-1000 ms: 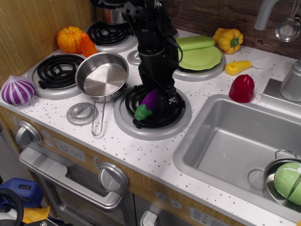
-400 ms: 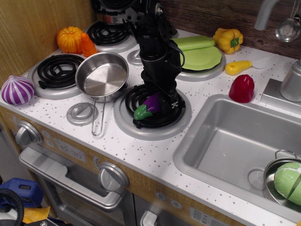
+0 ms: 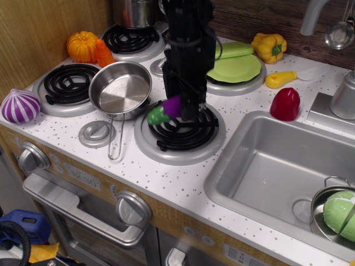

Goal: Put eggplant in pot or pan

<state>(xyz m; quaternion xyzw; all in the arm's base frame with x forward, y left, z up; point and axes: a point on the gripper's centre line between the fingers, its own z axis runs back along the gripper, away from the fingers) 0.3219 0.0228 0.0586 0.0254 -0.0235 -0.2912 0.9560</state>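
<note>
The purple eggplant (image 3: 168, 107) with its green stem cap pointing left hangs in my black gripper (image 3: 180, 106), lifted above the front middle burner coil (image 3: 183, 130). The gripper is shut on the eggplant's purple end. The shallow steel saucepan (image 3: 120, 88) stands just to the left, between two burners, empty, with its wire loop handle (image 3: 114, 138) pointing toward the front. The eggplant's stem is close to the pan's right rim, a little above it.
A purple-and-white onion (image 3: 19, 106) sits at the far left. An orange pumpkin (image 3: 83, 46) and a taller steel pot (image 3: 133, 11) are at the back. A green plate (image 3: 236, 67), yellow pepper (image 3: 269, 47), red pepper (image 3: 285, 103) and the sink (image 3: 277, 172) lie to the right.
The gripper has lifted the eggplant off the burner coil and carried it up and left toward the saucepan. The arm now stands more upright.
</note>
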